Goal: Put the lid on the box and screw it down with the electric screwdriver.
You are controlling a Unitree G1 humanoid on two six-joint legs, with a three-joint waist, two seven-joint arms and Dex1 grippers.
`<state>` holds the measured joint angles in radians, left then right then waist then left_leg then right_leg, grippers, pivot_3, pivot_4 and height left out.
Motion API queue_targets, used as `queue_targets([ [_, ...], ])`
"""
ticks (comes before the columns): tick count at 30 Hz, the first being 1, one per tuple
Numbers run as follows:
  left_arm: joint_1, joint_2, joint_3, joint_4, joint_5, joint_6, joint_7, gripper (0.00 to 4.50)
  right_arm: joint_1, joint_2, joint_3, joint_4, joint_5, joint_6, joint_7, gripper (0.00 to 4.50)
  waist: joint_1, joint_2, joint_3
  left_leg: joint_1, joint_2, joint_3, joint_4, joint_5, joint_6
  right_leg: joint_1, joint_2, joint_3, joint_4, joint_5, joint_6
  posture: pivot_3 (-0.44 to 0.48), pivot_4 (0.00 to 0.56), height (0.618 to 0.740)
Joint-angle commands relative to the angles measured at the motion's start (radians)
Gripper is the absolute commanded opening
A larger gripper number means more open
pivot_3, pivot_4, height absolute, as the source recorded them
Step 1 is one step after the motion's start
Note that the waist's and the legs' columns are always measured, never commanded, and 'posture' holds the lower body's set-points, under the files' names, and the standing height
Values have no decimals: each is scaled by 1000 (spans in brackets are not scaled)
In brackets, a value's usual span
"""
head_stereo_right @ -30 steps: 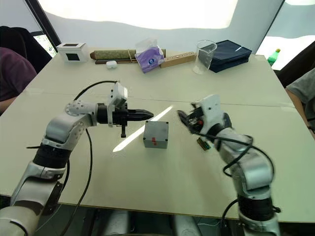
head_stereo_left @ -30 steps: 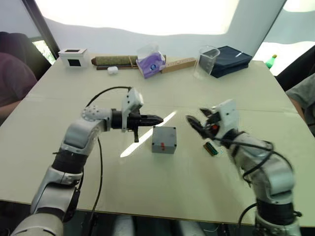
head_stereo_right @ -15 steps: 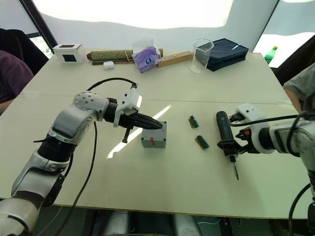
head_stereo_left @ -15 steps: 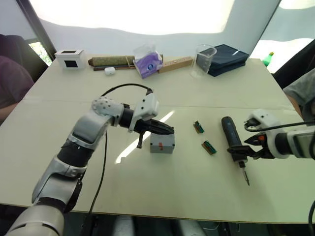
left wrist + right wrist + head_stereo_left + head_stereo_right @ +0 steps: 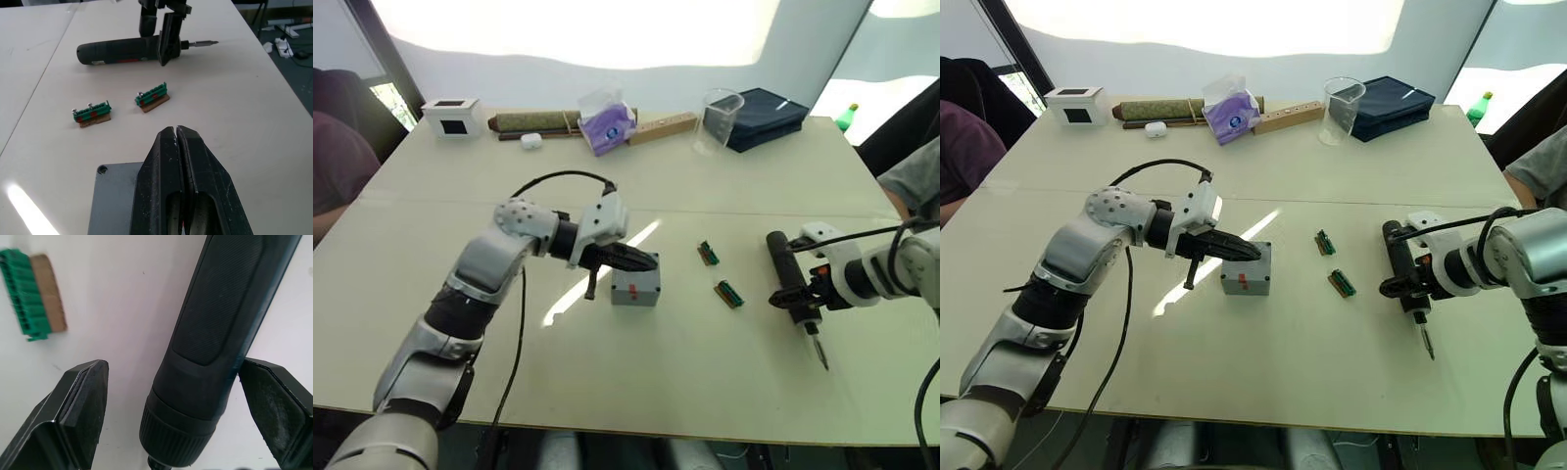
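Grey box near the middle of the pale table, lid already seated on top, red mark on the near side. Left gripper over the lid with both black fingers pressed flat together, nothing between them; cannot tell whether the tips touch the lid. Electric screwdriver lying flat on the table well to the right of the box, black body pointing far, thin metal bit pointing near. Right gripper straddling the tool close to its bit end, fingers spread wide, one on each side of the barrel; from the wrist view a gap on one side, the other finger close to the barrel, contact impossible to judge. Two small green terminal blocks on the table between the box and the screwdriver, apart from both. Along the far edge, left to right: white cube with black window, rolled mat, small white case, purple tissue pack, wooden block, clear beaker, dark blue flat case. Green bottle beyond the far right corner. A person's sleeve at the left edge, another person's sleeve at the right.
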<state>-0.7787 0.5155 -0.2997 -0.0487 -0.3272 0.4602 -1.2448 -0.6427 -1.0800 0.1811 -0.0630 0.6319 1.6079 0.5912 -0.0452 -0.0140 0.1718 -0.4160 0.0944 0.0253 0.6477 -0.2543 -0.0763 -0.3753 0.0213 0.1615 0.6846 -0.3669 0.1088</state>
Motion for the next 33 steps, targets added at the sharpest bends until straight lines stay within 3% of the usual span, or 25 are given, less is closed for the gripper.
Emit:
queue_targets([
  [1, 14, -4, 25, -33, -11, 5, 24, 0, 17, -22, 82, -50, -21, -11, 23, 3802, 0, 0, 0, 0, 0, 0, 0, 0, 0, 0, 0, 0, 0, 0, 0, 0, 150, 739],
  [5, 22, -18, 27, -47, -16, 15, 47, 0, 28, -36, 134, -45, -40, -20, 52, 2426, 2, 0, 0, 0, 0, 0, 1, 0, 0, 1, 0, -1, 0, 0, 0, 0, 150, 739],
  [7, 25, -22, 31, -45, -19, 15, 57, 0, 33, -31, 152, -27, -53, -22, 57, 2212, 5, -2, -1, 0, 0, -1, 1, 0, 0, 1, 0, -1, 0, 0, 0, 0, 150, 739],
  [14, 31, -20, 25, -22, -10, 2, 70, 0, -12, -23, 166, 76, -125, -79, 81, 2156, 3, -4, -2, 0, 0, -1, 2, 0, 0, 3, 0, -2, -1, 0, 0, 0, 150, 739],
  [16, 27, -14, 22, 1, 1, -9, 67, 0, -97, -50, 142, 132, -150, -140, 121, 2156, 2, -4, -2, 1, 0, -1, 3, 0, 0, 3, 0, -2, -1, 0, 0, 0, 150, 739],
  [22, 27, 22, 33, 72, 25, -44, 49, 0, -309, -15, -79, 193, -133, -93, 96, 2156, -2, 9, 6, -3, -1, 3, 3, 0, 0, -3, -1, 2, 1, 1, 2, 0, 150, 739],
  [25, 16, 30, 63, 103, 4, -29, 45, 0, -337, 189, -450, 69, -91, -96, -21, 2156, -2, 9, 5, -8, 0, 2, 2, 1, -2, -13, 0, 1, 3, 1, 1, 0, 150, 739],
  [28, 8, 40, 81, 126, -6, -13, 32, 0, -278, 492, -738, -226, -29, -254, -171, 2156, -1, 9, 5, -11, 2, 2, 0, 4, -7, -19, 2, 0, 7, 0, -2, 0, 150, 739],
  [30, 10, 52, 77, 133, 3, -11, 19, 0, -234, 664, -808, -395, 17, -326, -242, 2156, 5, 9, 5, -12, 2, 0, 0, 4, -7, -20, 2, -2, 9, -2, -4, 0, 150, 739],
  [33, 14, 66, 75, 136, 5, 5, 8, 0, -152, 846, -792, -569, 85, -407, -312, 2156, 12, 9, 5, -14, 2, 1, 0, 5, -8, -22, 0, -7, 14, -2, -6, 0, 150, 739],
])
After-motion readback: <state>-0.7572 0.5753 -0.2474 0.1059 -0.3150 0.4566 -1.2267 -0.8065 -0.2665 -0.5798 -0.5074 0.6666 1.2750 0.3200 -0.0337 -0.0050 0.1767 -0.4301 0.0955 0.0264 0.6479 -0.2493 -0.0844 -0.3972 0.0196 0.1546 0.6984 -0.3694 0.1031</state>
